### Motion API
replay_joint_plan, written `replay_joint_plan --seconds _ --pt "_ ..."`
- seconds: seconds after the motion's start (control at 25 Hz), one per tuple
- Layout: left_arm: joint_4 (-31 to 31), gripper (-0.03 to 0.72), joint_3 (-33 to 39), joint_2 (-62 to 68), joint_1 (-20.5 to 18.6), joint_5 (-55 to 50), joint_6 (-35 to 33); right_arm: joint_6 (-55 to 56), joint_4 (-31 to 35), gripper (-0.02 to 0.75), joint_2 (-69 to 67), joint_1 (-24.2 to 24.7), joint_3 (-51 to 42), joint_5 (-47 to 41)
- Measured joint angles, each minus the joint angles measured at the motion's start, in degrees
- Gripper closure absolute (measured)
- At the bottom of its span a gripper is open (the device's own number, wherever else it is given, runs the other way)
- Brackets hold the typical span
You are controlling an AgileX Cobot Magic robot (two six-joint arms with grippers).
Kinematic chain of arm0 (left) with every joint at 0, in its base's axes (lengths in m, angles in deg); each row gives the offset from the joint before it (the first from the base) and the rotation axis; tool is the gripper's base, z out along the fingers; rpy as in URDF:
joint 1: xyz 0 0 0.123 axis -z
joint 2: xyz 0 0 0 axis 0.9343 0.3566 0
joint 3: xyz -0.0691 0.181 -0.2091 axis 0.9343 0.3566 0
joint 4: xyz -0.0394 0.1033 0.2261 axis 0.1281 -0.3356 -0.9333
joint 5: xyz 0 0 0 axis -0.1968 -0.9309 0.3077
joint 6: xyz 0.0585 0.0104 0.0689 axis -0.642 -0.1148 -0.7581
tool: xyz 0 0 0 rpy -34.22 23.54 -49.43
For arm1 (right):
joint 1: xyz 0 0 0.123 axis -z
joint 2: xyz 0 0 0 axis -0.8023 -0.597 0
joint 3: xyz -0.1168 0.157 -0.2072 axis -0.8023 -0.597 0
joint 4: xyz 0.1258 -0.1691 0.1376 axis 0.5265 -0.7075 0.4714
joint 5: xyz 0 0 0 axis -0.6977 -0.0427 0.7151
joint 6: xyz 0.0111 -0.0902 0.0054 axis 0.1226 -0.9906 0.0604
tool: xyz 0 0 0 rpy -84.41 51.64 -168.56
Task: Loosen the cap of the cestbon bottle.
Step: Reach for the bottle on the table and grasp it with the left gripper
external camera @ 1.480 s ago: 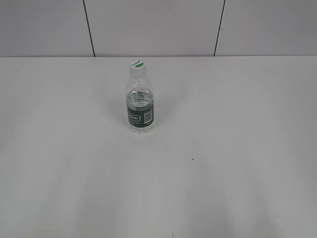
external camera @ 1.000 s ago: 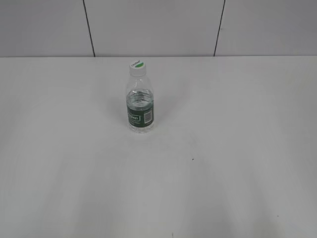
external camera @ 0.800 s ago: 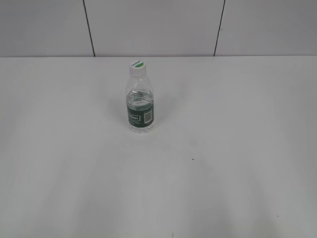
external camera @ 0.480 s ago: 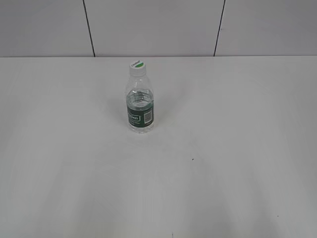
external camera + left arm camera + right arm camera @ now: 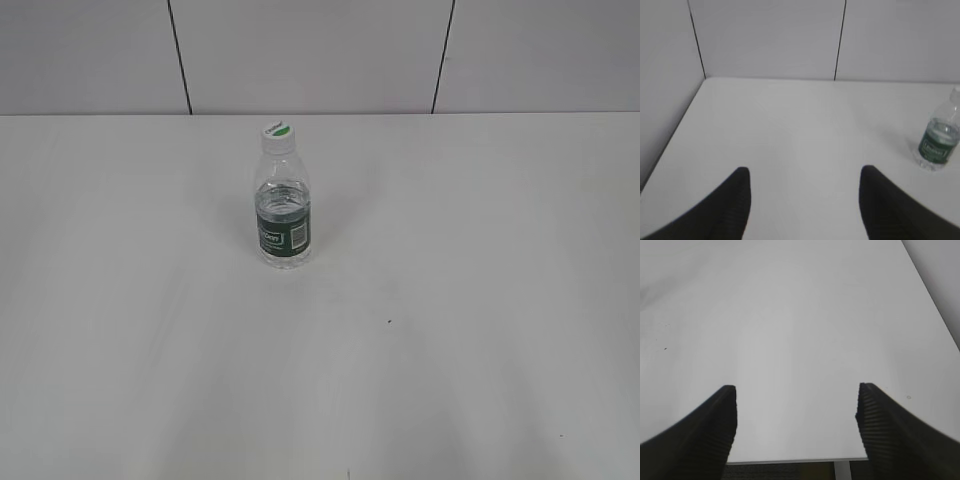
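The cestbon bottle [image 5: 283,210] stands upright on the white table, left of centre toward the back, with its dark green label band near the base. Its white cap [image 5: 277,132] with a green patch sits on the neck. The bottle also shows at the right edge of the left wrist view [image 5: 939,140], far from my left gripper [image 5: 804,175], which is open and empty. My right gripper [image 5: 795,392] is open and empty over bare table near the front edge; the bottle is out of its view. Neither gripper shows in the exterior view.
The white table [image 5: 450,300] meets a grey panelled wall [image 5: 310,55] at the back. The left wall [image 5: 665,100] borders the table in the left wrist view. The table's front edge [image 5: 795,459] lies just under my right gripper.
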Motion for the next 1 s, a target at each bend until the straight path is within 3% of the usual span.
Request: replay_joint_plan --seconds 0.48,1.0 --pt "0.0 0.265 -0.4 17.8 0.0 19.9 -8.4 0.0 0.0 0.169 0.0 0.0 0.0 0.0" --pt "0.2 0.307 -0.4 45.9 0.0 48.5 -9.5 0.0 0.0 0.169 0.0 0.0 0.0 0.0"
